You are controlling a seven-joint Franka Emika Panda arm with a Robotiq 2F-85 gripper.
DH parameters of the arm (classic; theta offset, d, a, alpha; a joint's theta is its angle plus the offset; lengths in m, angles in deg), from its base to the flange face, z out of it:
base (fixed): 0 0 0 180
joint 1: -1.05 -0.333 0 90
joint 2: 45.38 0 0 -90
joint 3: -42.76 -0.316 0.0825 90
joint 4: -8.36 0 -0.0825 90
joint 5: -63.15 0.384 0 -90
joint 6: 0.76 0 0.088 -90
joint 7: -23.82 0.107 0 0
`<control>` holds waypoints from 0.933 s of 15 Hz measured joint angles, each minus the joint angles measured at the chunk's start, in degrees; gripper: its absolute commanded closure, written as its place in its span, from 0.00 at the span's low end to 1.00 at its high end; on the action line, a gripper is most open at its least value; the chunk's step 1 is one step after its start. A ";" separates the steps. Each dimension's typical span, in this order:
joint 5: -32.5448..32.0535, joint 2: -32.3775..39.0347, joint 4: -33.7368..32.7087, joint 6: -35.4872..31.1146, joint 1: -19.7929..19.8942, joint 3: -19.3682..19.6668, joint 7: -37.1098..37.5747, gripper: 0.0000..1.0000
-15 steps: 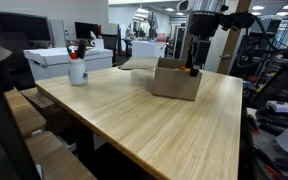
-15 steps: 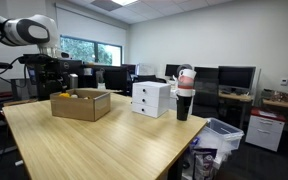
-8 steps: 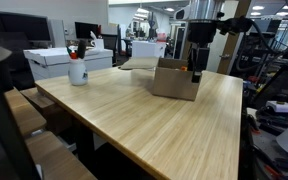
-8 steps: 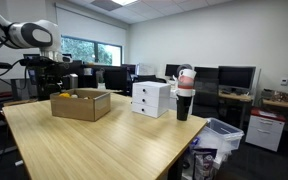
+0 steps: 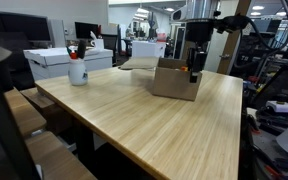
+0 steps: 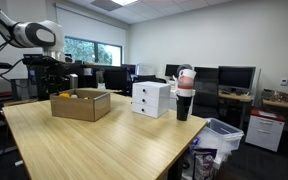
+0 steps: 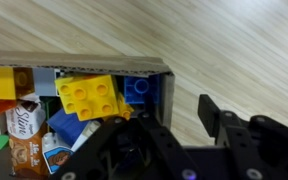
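An open cardboard box [image 5: 174,80] [image 6: 80,105] stands on the wooden table [image 5: 164,135] [image 6: 94,145]. The gripper [image 5: 193,70] [image 6: 57,86] hangs low over one end of it. In the wrist view the gripper [image 7: 164,112] straddles the box's end wall [image 7: 168,95], one finger inside and the other finger [image 7: 212,115] outside over the table. The jaws are partly drawn in, with a gap still showing between the outer finger and the wall. Inside lie a yellow studded block [image 7: 91,96], a blue block [image 7: 137,90], an orange block [image 7: 4,82] and a brown packet [image 7: 24,140].
A white bottle with pens [image 5: 77,70] and a white drawer unit [image 5: 66,60] [image 6: 151,98] sit on the table, plus a dark cup stack [image 6: 185,95]. Chairs [image 5: 29,120] line one table edge; a bin [image 6: 219,135] stands beside the far corner. Office desks and monitors surround.
The gripper has come down to the box's end and its jaws have narrowed from wide open. The box and the other table items have not moved.
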 measured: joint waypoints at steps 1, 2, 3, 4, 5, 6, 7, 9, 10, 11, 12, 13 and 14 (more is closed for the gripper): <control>0.58 0.12 -0.30 0.39 0.00 0.24 -1.25 0.84; 1.21 0.23 -0.57 0.79 0.00 0.46 -2.44 0.91; 1.99 0.39 -0.85 1.23 0.00 0.71 -3.83 0.92; 2.39 0.48 -1.01 1.49 0.00 0.83 -4.64 0.95; 2.96 0.56 -1.16 1.84 -0.02 0.91 -5.69 0.96; 3.75 0.65 -1.31 2.25 -0.08 0.94 -6.76 0.96; 4.33 0.67 -1.45 2.82 -0.19 0.95 -7.18 0.93; 5.38 0.72 -1.78 3.38 -0.67 0.94 -8.48 0.93; 6.07 0.75 -1.93 3.62 -0.94 0.94 -9.32 0.94; 6.98 0.76 -2.10 3.98 -1.24 0.97 -10.46 0.94; 8.10 0.75 -2.44 4.66 -1.47 0.97 -11.88 0.94; 9.25 0.75 -2.85 5.34 -1.70 1.00 -13.29 0.94; 10.53 0.75 -3.43 6.18 -1.99 1.11 -14.79 0.94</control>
